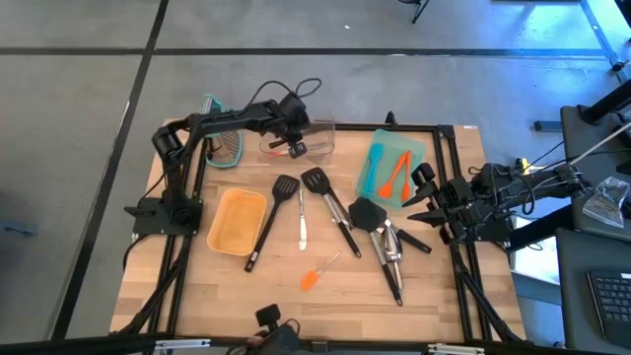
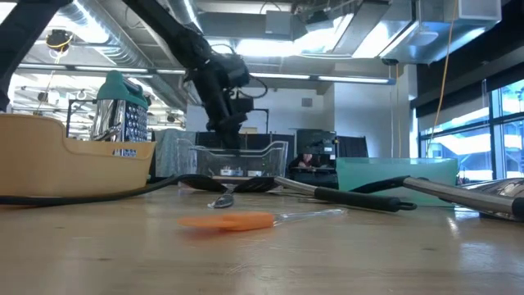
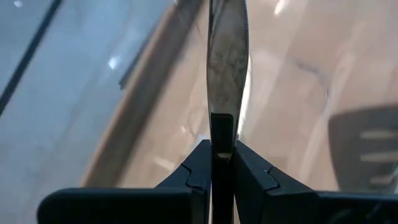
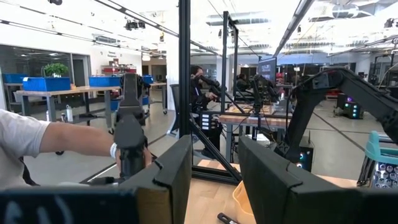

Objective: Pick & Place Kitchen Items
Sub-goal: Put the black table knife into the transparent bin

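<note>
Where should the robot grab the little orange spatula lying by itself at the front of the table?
Probably by the clear handle of the orange spatula, near its middle, coming straight down from above. It lies flat and slanted on the bare table, with nothing touching it, so the fingers should close across the thin handle. The orange head looks soft and floppy, so it is harder to hold.

Light wooden table (image 1: 227, 286) seen from above, framed by dark rails.

- Yellow tray (image 1: 237, 221) laid at 9 o'clock.
- Clear bin (image 1: 317, 138) and metal grater (image 1: 229, 146) placed at 11–12 o'clock.
- Teal tray (image 1: 379, 158) set at 2 o'clock.
- Black slotted turners (image 1: 284, 187) spread at centre, handles pointed toward 6 o'clock.
- Silver metal piece (image 1: 303, 223) laid between them.
- Orange spatula (image 1: 311, 279) laid at 6 o'clock, apart from others.
</note>
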`<action>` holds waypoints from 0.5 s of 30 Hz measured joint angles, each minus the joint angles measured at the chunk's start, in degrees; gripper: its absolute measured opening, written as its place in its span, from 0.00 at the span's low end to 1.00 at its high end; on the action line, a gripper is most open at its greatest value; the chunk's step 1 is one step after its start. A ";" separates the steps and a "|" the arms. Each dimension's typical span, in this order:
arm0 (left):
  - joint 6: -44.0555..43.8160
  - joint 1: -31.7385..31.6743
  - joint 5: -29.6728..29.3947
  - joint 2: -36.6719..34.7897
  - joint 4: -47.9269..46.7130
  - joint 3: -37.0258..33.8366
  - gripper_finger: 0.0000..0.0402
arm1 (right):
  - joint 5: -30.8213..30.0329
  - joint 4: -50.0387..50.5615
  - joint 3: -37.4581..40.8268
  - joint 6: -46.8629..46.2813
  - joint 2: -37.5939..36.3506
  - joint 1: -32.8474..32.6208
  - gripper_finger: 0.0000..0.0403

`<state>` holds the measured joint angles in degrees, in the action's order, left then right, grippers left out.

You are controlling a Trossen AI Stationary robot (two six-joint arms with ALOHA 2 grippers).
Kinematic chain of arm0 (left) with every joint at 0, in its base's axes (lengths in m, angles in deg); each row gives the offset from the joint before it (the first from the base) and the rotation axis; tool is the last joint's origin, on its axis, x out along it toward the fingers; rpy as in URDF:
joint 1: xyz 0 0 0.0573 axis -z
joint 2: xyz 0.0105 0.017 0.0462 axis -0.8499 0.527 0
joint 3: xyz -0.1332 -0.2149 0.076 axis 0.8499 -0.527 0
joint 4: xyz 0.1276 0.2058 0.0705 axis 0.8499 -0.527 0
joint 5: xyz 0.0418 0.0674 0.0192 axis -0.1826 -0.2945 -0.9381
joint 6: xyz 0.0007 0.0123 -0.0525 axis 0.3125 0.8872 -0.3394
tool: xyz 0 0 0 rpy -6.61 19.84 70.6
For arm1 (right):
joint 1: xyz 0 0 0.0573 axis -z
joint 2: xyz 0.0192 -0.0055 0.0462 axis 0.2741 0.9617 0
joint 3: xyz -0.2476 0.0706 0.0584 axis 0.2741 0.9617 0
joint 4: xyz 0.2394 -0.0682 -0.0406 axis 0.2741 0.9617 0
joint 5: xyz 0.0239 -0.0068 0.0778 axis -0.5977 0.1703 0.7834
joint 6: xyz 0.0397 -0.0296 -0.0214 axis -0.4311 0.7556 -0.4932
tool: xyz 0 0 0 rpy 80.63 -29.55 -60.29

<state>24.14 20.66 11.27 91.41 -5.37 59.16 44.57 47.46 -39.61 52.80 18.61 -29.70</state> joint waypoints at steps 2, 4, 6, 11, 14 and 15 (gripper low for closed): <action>0.10 -0.13 -0.17 0.55 -1.34 0.01 0.08 | 0.00 0.03 0.00 0.00 0.00 0.01 0.34; 0.54 -0.49 -0.53 1.13 -2.18 0.04 0.08 | 0.00 0.04 0.00 0.00 -0.01 -0.02 0.34; 0.97 -0.61 -0.59 1.88 -2.66 0.04 0.08 | 0.00 0.04 0.00 0.00 -0.01 0.01 0.33; 2.71 -0.89 -0.06 3.92 -3.32 0.08 0.08 | 0.00 -0.12 0.00 0.09 0.02 0.01 0.33; 2.58 -0.87 0.04 5.51 -3.45 0.07 0.08 | 0.00 -0.22 0.00 0.63 -0.01 0.03 0.33; 2.58 -0.87 0.02 5.96 -3.33 0.07 0.08 | 0.00 -0.20 0.00 0.68 0.02 0.03 0.33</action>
<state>26.72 19.79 11.29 97.37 -8.70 59.22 44.57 47.26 -39.61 53.48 18.63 -29.67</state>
